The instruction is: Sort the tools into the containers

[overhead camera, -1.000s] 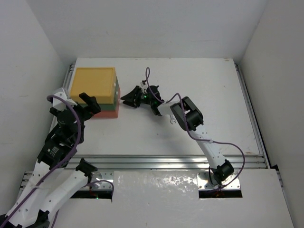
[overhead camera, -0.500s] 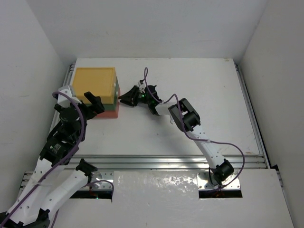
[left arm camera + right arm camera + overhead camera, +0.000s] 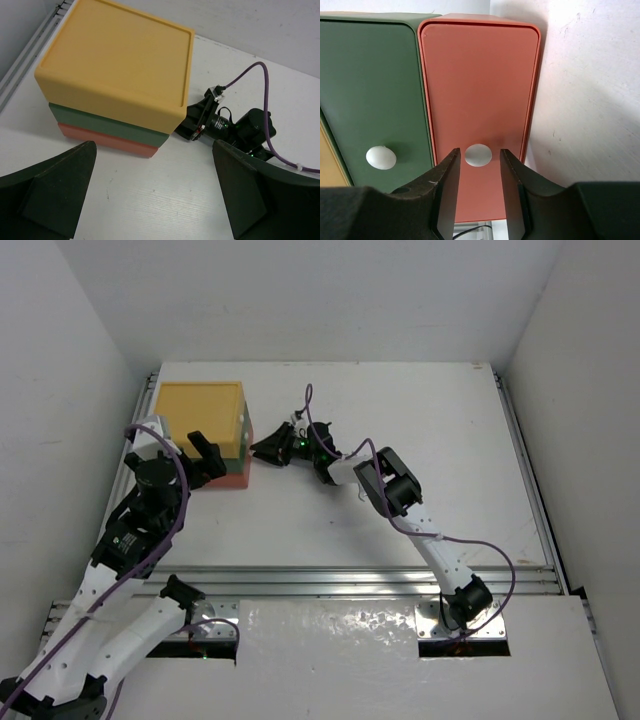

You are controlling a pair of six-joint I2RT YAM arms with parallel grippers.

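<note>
The containers are three stacked drawer boxes: yellow top (image 3: 198, 415), dark green middle (image 3: 110, 127) and red-orange bottom (image 3: 110, 144). All are shut. My right gripper (image 3: 264, 449) is at the stack's right face. In the right wrist view its jaws (image 3: 479, 156) stand either side of the white knob (image 3: 478, 154) on the red-orange drawer front (image 3: 480, 85), with a small gap on each side. My left gripper (image 3: 197, 462) is open and empty at the stack's near side, above bare table (image 3: 154, 167). No tools are in view.
The green drawer front (image 3: 370, 85) has its own white knob (image 3: 381, 157). The stack sits at the table's far left, close to the left rail (image 3: 143, 410). A purple cable (image 3: 250, 75) loops over the right wrist.
My left arm has moved slightly to the right. My right gripper has closed a little at the drawer fronts.
</note>
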